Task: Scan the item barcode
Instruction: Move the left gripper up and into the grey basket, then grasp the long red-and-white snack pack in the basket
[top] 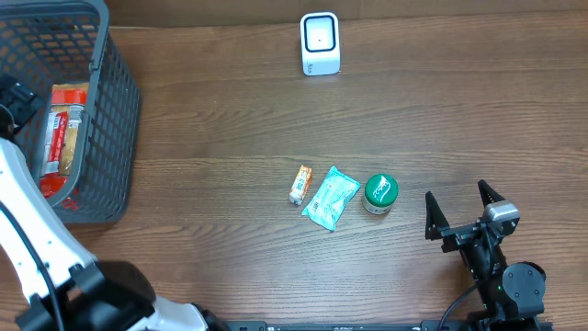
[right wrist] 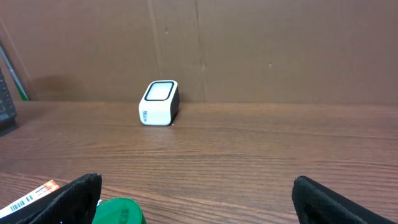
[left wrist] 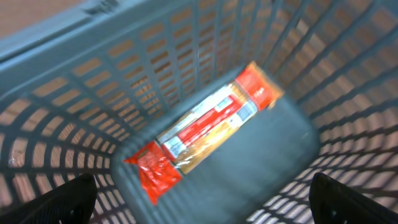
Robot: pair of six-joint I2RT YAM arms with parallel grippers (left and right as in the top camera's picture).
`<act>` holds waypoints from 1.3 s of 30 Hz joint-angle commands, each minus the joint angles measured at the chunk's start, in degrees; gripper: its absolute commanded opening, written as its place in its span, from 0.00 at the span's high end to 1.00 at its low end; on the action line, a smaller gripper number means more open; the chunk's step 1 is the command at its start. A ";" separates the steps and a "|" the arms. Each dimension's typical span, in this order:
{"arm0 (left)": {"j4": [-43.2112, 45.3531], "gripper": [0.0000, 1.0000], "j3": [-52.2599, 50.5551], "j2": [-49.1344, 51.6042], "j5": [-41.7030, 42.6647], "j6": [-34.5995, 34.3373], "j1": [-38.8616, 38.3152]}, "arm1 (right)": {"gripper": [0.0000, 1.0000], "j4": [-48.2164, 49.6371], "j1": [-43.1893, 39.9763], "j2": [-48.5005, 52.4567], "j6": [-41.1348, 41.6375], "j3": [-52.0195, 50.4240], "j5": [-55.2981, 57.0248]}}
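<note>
My left claw (left wrist: pixel 202 204) hangs released above the packet (left wrist: pixel 205 127), which lies in the basket (left wrist: pixel 56 93) far left of the scanner (top: pixel 320 43). My right claw (top: pixel 457 198) gapes empty, nearer me than the scanner. The tub (top: pixel 380 192), pouch (top: pixel 331 198) and pack (top: pixel 300 184) lie there too. A clumsy grab could roll the round tub away.

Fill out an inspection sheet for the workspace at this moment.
Surface: brown wooden table.
Job's things: white scanner at the far edge; orange packet, teal pouch and green-lidded tin in a row mid-table; red packet lying in the grey basket.
Clutter: nothing seen.
Grippers: left gripper open above the basket, empty; right gripper open, empty, beside the tin.
Cables: black cable along the left arm.
Surroundings: cardboard wall behind the table.
</note>
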 commanded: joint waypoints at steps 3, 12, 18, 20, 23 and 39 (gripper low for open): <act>0.87 0.00 0.87 8.00 0.07 11.52 0.11 | 0.00 0.20 -0.15 -0.50 -0.24 -0.59 0.28; 4.24 0.00 0.87 20.11 0.04 19.17 0.90 | 0.00 0.20 -0.15 -0.50 -0.24 -0.59 0.28; 7.50 0.00 0.87 27.32 0.02 23.34 1.81 | 0.00 0.20 -0.15 -0.50 -0.24 -0.59 0.26; 8.66 0.00 0.87 29.22 0.02 24.59 2.14 | 0.00 0.17 -0.15 -0.50 -0.24 -0.59 0.26; 10.34 0.00 0.87 31.74 0.15 25.09 2.91 | 0.00 0.20 -0.15 -0.50 -0.24 -0.59 0.28; 10.58 0.48 0.90 39.08 9.53 25.09 4.57 | 0.00 0.20 -0.15 -0.50 -0.24 -0.59 0.28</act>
